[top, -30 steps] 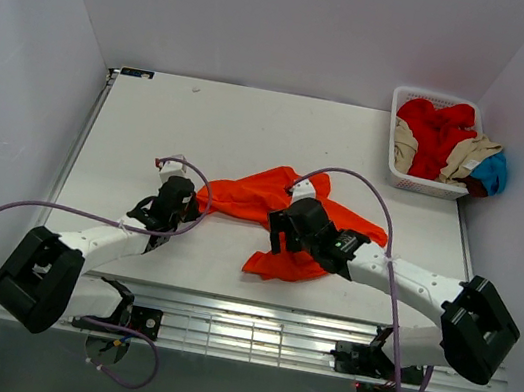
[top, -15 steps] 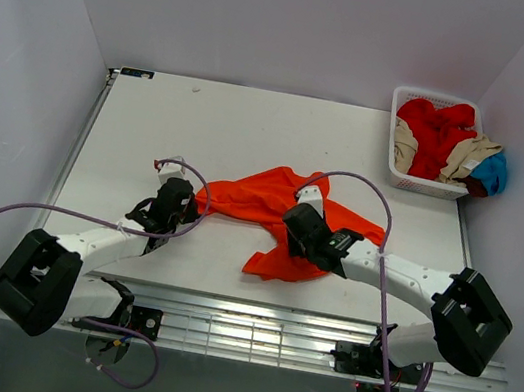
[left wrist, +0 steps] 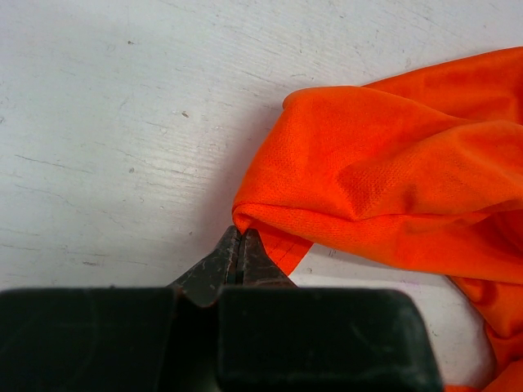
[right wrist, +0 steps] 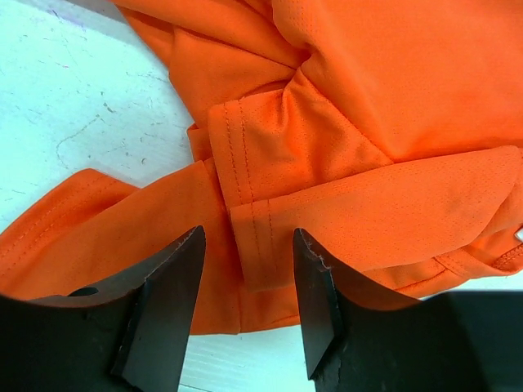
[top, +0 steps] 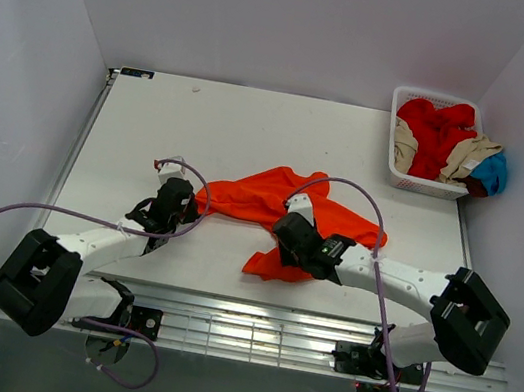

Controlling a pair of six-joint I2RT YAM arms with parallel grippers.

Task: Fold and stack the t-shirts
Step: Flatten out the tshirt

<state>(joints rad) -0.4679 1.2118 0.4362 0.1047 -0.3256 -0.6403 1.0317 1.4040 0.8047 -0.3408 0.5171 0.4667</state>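
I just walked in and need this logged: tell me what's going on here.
Two arms are working on one orange t-shirt, which lies crumpled and unfolded on the table. The left gripper is pinched shut on its left edge. The right gripper hangs open over a hemmed fold. The other shirts sit in the white basket.

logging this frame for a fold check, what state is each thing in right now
orange t-shirt: unfolded, crumpled on the table
left gripper: jaws shut on the orange t-shirt's edge
right gripper: jaws open, straddling a hemmed fold
basket: upright, heaped full
red t-shirt, tan t-shirt, blue t-shirt: bundled in the basket, unfolded
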